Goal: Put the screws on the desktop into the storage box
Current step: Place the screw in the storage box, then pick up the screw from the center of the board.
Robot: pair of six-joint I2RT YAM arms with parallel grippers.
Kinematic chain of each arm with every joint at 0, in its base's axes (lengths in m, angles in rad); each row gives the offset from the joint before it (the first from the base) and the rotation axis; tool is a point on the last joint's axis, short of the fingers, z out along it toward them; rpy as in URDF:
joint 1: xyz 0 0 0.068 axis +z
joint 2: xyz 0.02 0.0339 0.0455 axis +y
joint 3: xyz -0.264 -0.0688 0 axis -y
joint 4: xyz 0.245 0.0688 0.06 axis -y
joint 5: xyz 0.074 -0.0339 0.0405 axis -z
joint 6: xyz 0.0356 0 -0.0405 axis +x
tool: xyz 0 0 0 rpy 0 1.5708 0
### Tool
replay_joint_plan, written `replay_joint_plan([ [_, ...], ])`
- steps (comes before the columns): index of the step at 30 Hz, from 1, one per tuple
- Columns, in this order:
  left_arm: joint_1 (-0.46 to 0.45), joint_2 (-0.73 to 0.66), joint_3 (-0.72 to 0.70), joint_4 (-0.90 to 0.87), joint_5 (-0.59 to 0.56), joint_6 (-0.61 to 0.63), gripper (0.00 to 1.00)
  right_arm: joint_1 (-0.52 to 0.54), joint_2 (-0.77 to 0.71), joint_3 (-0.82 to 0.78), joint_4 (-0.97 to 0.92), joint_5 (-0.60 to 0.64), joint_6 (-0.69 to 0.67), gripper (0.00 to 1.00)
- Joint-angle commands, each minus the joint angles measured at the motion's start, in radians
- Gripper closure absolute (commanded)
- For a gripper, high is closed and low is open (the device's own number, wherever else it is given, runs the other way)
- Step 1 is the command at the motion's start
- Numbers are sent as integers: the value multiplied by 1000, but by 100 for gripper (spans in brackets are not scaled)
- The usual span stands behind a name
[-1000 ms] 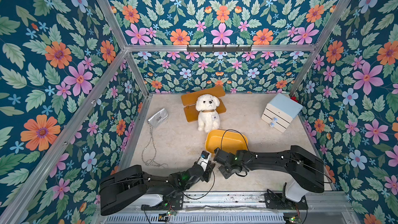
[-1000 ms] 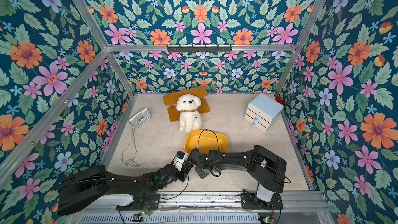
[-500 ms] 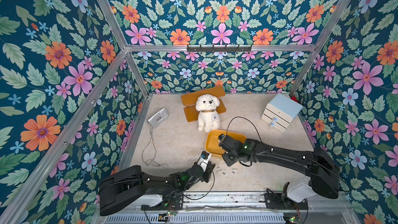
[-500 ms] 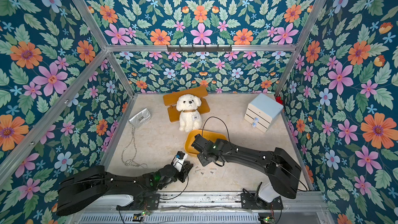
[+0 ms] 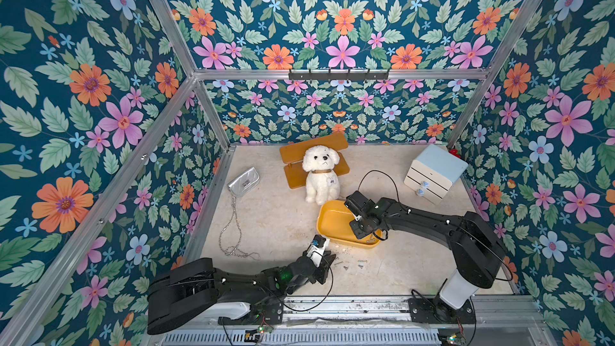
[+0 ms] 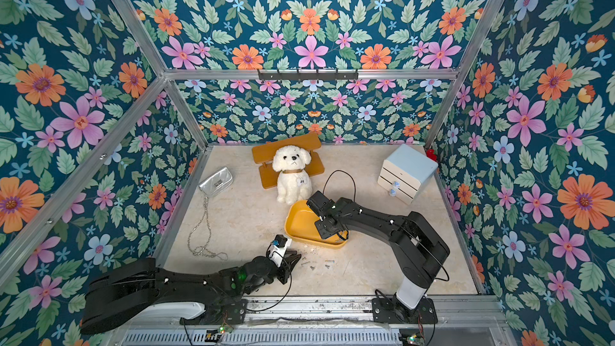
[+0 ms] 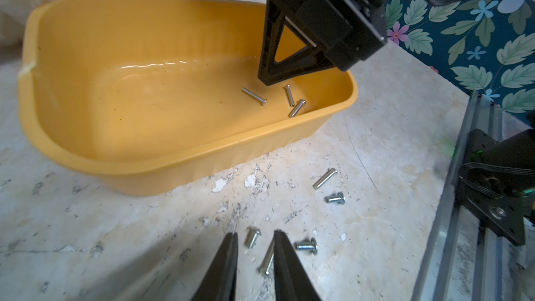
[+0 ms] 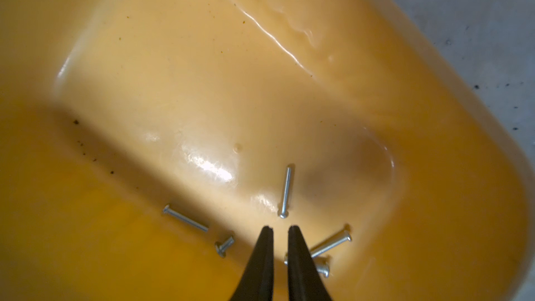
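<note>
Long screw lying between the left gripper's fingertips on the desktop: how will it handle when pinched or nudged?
Likely to roll: the long screw is a smooth round shank lying flat on the hard desktop. Probably slippery: bare shiny metal, far thinner than the fingers of the left gripper. Stiff and light, so it may flick away if pinched off-centre.

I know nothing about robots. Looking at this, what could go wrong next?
1. The left tool is open around a long screw on the desktop; the screw might slip free when lifted.
2. The right tool hangs low inside the storage box, slightly open; leaving sideways, it could catch the wall and shove the box.
3. Other loose screws lie near the front rail; a nudge could roll them into it.
</note>
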Motion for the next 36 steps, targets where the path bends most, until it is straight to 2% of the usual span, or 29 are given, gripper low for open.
replay_joint_plan([
  [1, -24, 1, 15, -45, -44, -33, 73, 8, -56, -13, 24, -6, -9, 83],
  [6, -37, 20, 14, -54, -67, -60, 74, 133, -157, -53, 8, 15, 24, 83],
  [11, -38, 13, 2, -78, -86, -78, 73, 261, -254, -152, 48, -26, 86, 83],
  [18, -38, -56, -23, -126, -112, -109, 71, 360, -304, -277, 180, -141, 111, 72],
  [25, -38, -83, -24, -147, -129, -112, 69, 376, -223, -304, 251, -165, 105, 66],
  [36, -38, -76, -40, -137, -144, -114, 69, 381, -112, -257, 213, -101, 114, 68],
])
